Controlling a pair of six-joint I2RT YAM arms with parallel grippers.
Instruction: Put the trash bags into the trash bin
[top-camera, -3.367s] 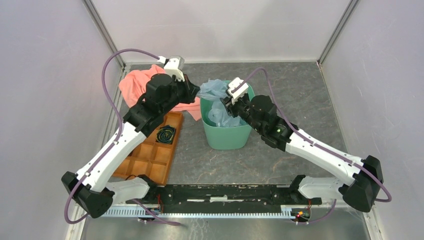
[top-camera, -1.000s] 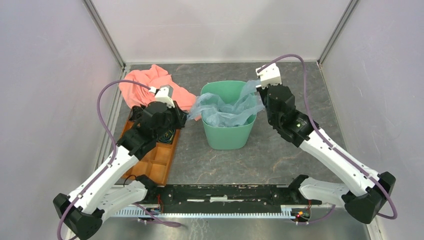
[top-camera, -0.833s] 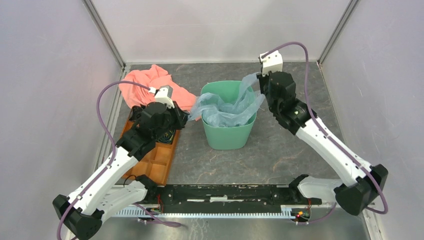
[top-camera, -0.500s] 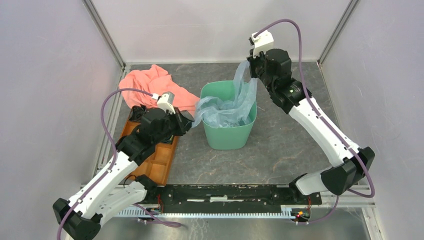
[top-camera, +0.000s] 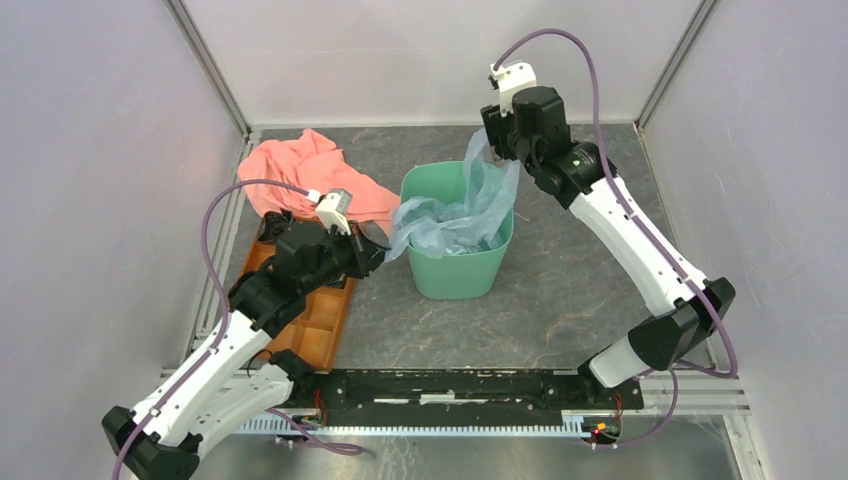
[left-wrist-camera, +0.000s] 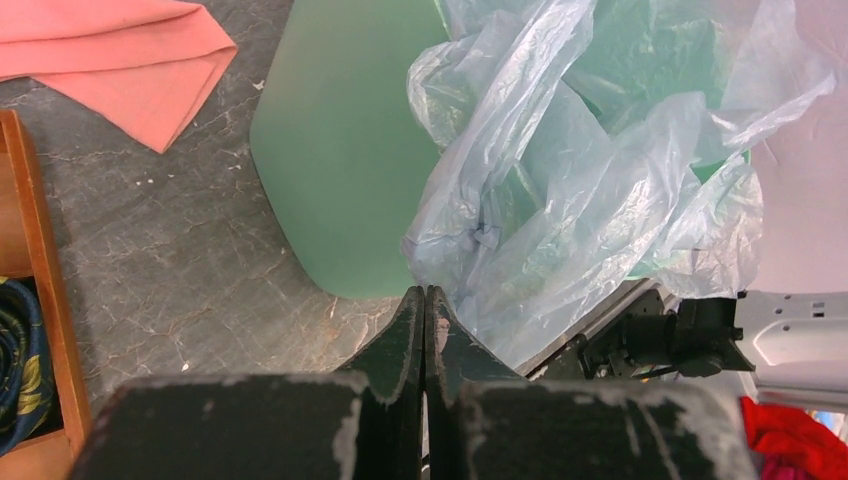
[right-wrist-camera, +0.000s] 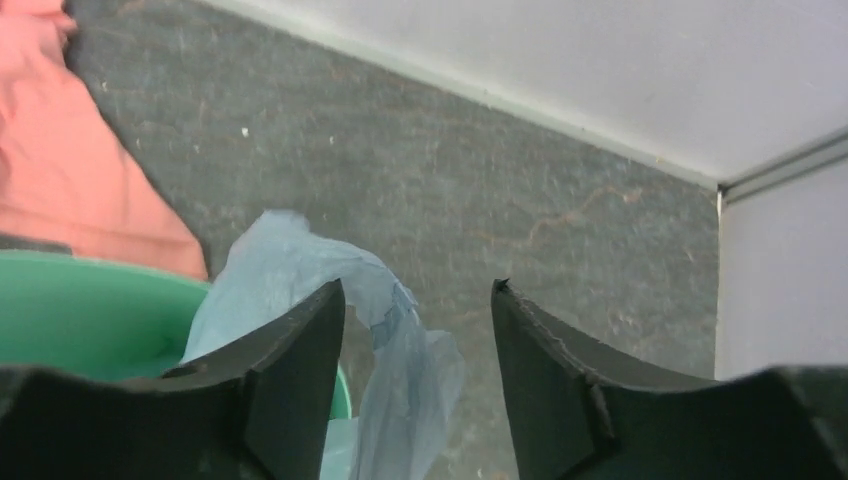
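Twin white-and-black arms
White links, black joints; a purple cable loops to each white wrist camera; scuffed black jaws; green light on the right.

Trash bag partly inside trash bin

The bag is thin see-through plastic, pale blue, super crinkly, with shiny glints along the creases. The bin is smooth mint plastic with a soft satin sheen and no texture on its sides. The cloth is salmon woven fabric, totally matt. The tray looks like orange-brown wood, though it could be plastic. The bench is dark grey with pale veins like stone, matt and a bit rough. The left claw is black and matt, scuffed grey along its edges; the right claw looks cleaner. The arm shells are glossy white plastic.
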